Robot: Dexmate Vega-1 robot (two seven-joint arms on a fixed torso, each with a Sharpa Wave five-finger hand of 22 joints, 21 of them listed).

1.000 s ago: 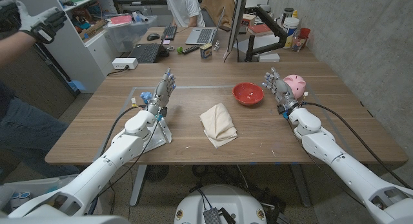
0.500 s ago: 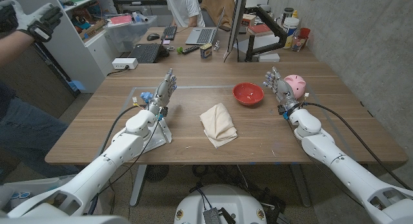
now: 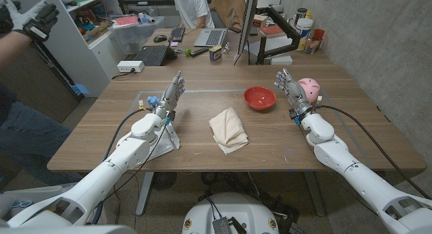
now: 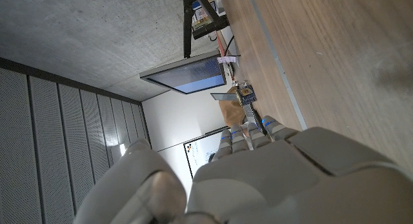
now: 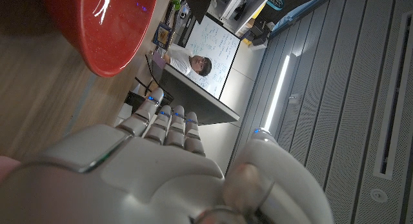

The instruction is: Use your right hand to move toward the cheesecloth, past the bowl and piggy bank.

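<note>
A folded cream cheesecloth [image 3: 227, 129] lies at the table's middle. Behind it and to the right sits a red bowl [image 3: 260, 97], seen close up as the red bowl [image 5: 106, 27] in the right wrist view. A pink piggy bank [image 3: 310, 88] stands at the far right, partly hidden behind my right hand [image 3: 290, 91]. That hand points level and forward with fingers extended and holds nothing, just right of the bowl. My left hand [image 3: 171, 94] points forward, roughly level and empty, over the table's left side.
A metal frame with cables [image 3: 162, 133] sits under my left forearm. Beyond the table are laptops [image 3: 156, 54], a monitor [image 3: 243, 25] and a seated person [image 3: 192, 8]. A person's gloved hand [image 3: 30, 21] shows at the far left.
My right hand has edged slightly left toward the bowl. The gloved hand of the person at far left has moved a little further left.
</note>
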